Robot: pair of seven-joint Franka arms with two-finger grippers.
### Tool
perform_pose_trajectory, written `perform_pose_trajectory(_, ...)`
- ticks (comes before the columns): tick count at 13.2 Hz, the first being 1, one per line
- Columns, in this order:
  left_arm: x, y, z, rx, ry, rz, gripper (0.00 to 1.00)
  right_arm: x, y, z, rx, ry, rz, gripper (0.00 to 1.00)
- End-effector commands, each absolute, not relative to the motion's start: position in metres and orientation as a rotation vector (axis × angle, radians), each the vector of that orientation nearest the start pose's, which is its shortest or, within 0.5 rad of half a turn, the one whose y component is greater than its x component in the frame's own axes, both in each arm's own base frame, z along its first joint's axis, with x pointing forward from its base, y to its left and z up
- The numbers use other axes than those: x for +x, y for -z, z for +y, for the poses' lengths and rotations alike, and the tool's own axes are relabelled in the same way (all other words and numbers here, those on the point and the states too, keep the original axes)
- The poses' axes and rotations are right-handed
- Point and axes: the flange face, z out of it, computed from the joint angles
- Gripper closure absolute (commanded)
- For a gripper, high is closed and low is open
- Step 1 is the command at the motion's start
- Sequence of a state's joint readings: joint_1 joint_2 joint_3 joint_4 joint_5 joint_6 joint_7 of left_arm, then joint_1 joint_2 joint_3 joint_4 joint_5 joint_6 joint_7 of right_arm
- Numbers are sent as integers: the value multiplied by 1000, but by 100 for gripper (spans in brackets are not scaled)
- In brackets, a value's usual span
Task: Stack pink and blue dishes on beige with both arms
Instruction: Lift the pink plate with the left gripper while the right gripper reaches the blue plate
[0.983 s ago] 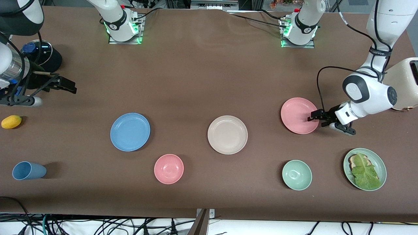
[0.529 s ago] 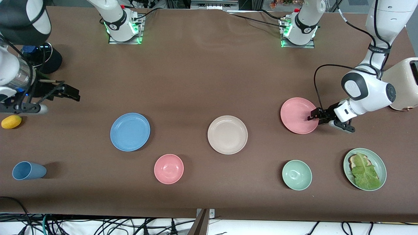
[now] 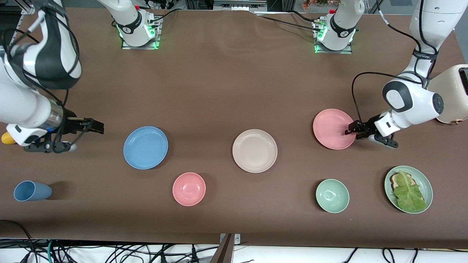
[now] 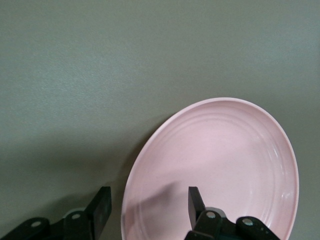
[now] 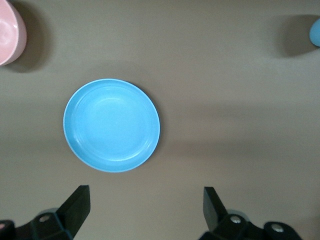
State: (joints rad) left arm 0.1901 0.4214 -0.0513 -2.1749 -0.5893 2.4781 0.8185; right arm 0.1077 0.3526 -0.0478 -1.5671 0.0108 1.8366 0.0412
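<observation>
Your left gripper [image 3: 351, 128] straddles the pink plate [image 3: 332, 128] rim at the left arm's end, one finger inside, one outside; whether it pinches, you cannot tell. Your right gripper [image 3: 95, 126] hangs open beside the blue plate [image 3: 145, 147]. The beige plate [image 3: 254, 150] lies between both plates.

brown table [image 3: 226, 84], cables [image 3: 109, 252] underneath

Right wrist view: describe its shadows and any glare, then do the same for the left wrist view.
Right wrist view: soft dark shadows beside the blue plate and pink bowl, mild sheen on the plate. Left wrist view: a finger's shadow falls on the pink plate, faint rim highlights.
</observation>
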Motion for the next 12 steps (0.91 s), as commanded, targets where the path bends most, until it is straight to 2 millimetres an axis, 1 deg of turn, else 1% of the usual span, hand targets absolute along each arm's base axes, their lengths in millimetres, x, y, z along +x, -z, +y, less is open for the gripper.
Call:
perform_pose_trajectory(1,541,-179,83,-3479,168,377,31,658,-418,46,-3149,-108,-51,0)
perform_pose_trajectory(2,541,-179,84,-3480,168,377,39,657,-409,45,-3149,-103,-51,0)
perform_pose_trajectory(4,541,-178,84,-3483,170,367,88,658,-387,45,-3149,-81,-51,0)
perform_pose_trajectory(5,540,-178,86,-3484,168,359,100,659,-375,45,-3149,-83,-49,0)
perform_pose_trajectory(9,539,-178,89,-3490,161,357,100,659,-342,44,-3150,-40,-46,0)
perform_pose_trajectory(12,542,-181,88,-3490,168,358,100,653,-312,43,-3146,3,-41,0)
